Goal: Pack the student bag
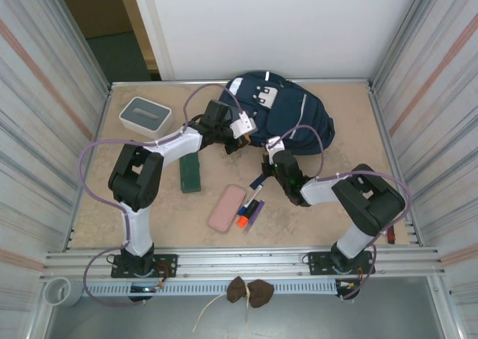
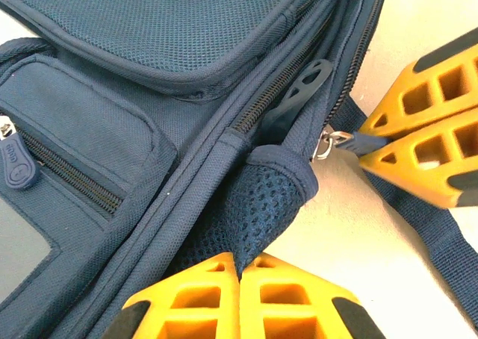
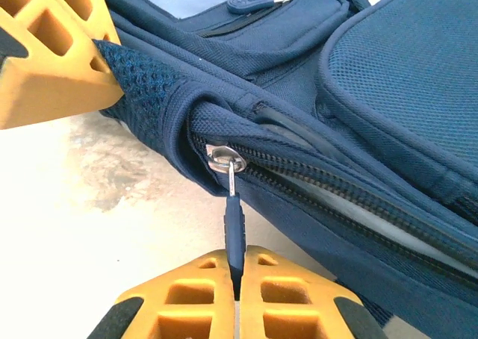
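right wrist view: right gripper (image 3: 237, 263) pinched shut on the zip pull (image 3: 234, 231) at 6 o'clock. left gripper (image 2: 239, 266) clamped on the mesh corner (image 2: 261, 204) of the bag (image 1: 299, 122), which lies at 12 o'clock on the table (image 1: 149, 212), pink case (image 1: 226, 208) nearer 6 o'clock.

White box (image 1: 145, 116); green block (image 1: 190, 174) — pink case (image 1: 227, 208)

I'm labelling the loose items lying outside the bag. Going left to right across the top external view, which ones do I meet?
white-and-grey box → dark green block → pink case → cluster of pens
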{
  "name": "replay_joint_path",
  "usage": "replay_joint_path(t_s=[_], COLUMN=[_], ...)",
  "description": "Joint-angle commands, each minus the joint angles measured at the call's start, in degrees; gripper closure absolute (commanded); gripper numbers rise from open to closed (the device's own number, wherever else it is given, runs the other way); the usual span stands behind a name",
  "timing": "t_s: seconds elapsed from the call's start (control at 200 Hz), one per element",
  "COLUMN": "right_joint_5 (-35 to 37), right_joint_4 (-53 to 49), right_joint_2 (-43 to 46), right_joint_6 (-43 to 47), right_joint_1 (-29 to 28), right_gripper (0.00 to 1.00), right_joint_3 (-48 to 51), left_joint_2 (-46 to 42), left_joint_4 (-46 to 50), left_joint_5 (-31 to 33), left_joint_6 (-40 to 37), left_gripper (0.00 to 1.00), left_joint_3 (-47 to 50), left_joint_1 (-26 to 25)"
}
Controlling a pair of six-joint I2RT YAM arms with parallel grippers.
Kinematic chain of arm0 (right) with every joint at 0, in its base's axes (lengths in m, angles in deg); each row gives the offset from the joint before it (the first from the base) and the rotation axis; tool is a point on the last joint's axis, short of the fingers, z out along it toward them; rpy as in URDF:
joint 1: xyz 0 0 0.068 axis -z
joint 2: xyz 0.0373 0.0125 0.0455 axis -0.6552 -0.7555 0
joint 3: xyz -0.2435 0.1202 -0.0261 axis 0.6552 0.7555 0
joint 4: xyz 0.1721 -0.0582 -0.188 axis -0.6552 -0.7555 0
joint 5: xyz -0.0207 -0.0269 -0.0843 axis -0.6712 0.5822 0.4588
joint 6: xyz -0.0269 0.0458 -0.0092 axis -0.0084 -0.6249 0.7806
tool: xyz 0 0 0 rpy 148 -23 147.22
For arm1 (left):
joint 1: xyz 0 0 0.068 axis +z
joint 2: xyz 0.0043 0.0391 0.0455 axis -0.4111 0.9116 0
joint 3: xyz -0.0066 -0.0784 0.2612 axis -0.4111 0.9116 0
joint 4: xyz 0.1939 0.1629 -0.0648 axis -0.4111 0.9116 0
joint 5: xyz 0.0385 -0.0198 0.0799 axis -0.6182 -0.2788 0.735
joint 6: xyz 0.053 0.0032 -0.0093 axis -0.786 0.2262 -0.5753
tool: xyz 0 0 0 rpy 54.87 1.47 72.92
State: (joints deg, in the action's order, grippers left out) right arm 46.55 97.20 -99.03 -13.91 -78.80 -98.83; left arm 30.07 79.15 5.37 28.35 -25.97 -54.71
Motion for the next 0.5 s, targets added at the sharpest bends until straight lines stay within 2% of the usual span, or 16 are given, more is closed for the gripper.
replay_joint_path(t_s=[0.0, 0.235, 0.496], right_joint_5=[2.6, -1.3, -18.5], right_joint_4=[-3.7, -8.9, -13.1], right_joint_2=[3.6, 7.8, 12.2], right_joint_6=[-1.3, -2.7, -4.5], right_joint_1=[1.4, 6.0, 11.9], right_gripper=[1.00, 1.00, 1.00], right_joint_3=[2.1, 3.3, 3.5], left_joint_2=[-3.9, -3.7, -2.5], left_joint_4=[-1.7, -0.5, 0.6], left_joint_5=[-0.5, -0.1, -0.2], left_joint_6=[-1.7, -3.6, -7.8], left_gripper=[1.00, 1.00, 1.00], left_joint_3=[0.6, 0.8, 1.3], left_joint_1=[1.3, 1.3, 0.2])
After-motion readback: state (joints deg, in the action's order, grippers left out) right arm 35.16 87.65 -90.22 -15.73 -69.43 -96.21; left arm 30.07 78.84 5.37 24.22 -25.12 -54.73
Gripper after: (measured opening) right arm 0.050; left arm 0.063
